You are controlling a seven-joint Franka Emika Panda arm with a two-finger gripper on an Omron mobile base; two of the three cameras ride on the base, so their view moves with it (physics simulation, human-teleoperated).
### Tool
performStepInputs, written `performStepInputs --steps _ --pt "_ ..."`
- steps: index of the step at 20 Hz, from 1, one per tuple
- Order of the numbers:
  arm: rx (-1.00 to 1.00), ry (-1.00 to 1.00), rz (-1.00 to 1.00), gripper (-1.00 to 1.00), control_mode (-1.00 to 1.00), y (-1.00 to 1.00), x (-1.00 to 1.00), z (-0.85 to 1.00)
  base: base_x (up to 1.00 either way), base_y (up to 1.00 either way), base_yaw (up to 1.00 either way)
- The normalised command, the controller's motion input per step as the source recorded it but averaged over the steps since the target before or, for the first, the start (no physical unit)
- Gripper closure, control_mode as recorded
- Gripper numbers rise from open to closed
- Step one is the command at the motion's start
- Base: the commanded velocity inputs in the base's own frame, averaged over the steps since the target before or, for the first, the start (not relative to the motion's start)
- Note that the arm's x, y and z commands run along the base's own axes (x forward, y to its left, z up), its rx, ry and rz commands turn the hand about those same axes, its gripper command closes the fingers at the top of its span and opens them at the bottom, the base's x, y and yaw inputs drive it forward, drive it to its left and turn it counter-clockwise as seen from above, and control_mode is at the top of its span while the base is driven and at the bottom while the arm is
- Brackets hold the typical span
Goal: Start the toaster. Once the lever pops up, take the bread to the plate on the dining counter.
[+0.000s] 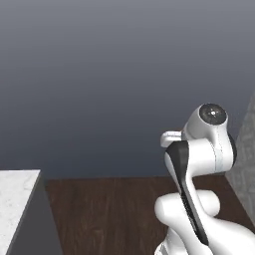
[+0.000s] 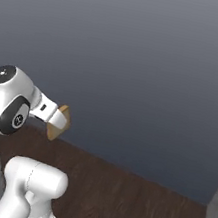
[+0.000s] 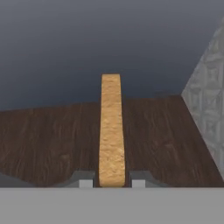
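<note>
Bread [image 3: 110, 131] in my pincer: tan-gold, speckled crumb. Floor [image 3: 52, 140]: dark brown woodgrain. Wall [image 3: 208, 109]: grey, mottled tile pattern.

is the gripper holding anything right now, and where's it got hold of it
Yes: the gripper holds the bread, its two fingers pinching the slice's flat faces at the end nearest the hand, seen edge-on.

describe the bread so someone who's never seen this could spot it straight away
Find the white arm over the dark wood floor. At its tip the gripper clamps the bread, a thin tan slice seen edge-on. It is the only tan thing here.
</note>
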Motion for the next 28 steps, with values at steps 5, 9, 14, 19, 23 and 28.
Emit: performStepInputs --steps 5,9,14,19,23,28 --pt "0.0 0.0 0.0 1.0 1.0 0.0 0.0 0.0 1.0 0.13 0.33" --pt "0.0 0.0 0.0 1.0 1.0 0.0 0.0 0.0 1.0 0.0 0.37" --pt "0.0 0.0 0.0 1.0 1.0 0.0 0.0 0.0 1.0 0.0 0.43" --pt "0.0 0.0 0.0 1.0 1.0 0.0 0.0 0.0 1.0 0.0 0.57" --pt "0.0 0.0 0.0 1.0 1.0 0.0 0.0 0.0 1.0 0.0 0.61" --pt "0.0 0.0 0.0 1.0 1.0 0.0 0.0 0.0 1.0 0.0 0.68"
